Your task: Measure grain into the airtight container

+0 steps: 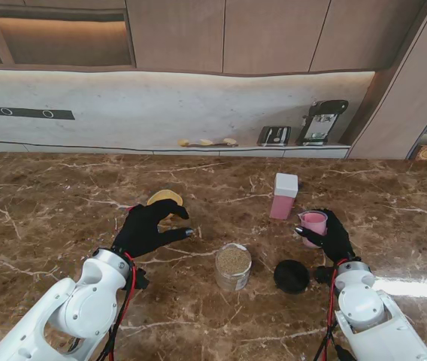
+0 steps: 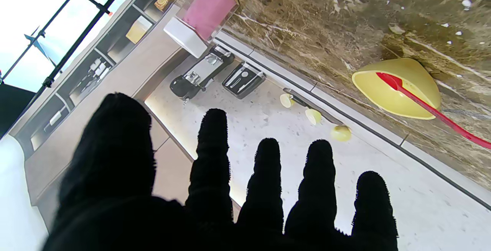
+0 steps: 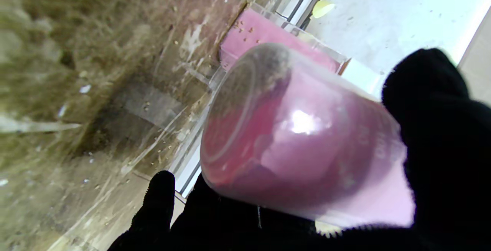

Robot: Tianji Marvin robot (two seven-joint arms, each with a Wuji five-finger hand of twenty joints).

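The glass jar [image 1: 233,267] stands open in the middle of the table and looks nearly full of grain, and its black lid [image 1: 292,276] lies just to the right of the jar, so I judge that most of the measuring is done and the closing of the jar is left. The right hand [image 1: 334,239] is farther right of the jar and its fingers [image 3: 433,128] are partly open around a pink measuring cup [image 1: 313,226], which looks empty in the right wrist view. The pink grain box [image 1: 283,195] with a white lid stands beyond the jar, near the cup. The left hand [image 1: 147,228] hovers to the left of the jar with fingers spread, holding nothing; a yellow bowl [image 2: 397,88] with a red spatula [image 2: 433,111] is beyond it.
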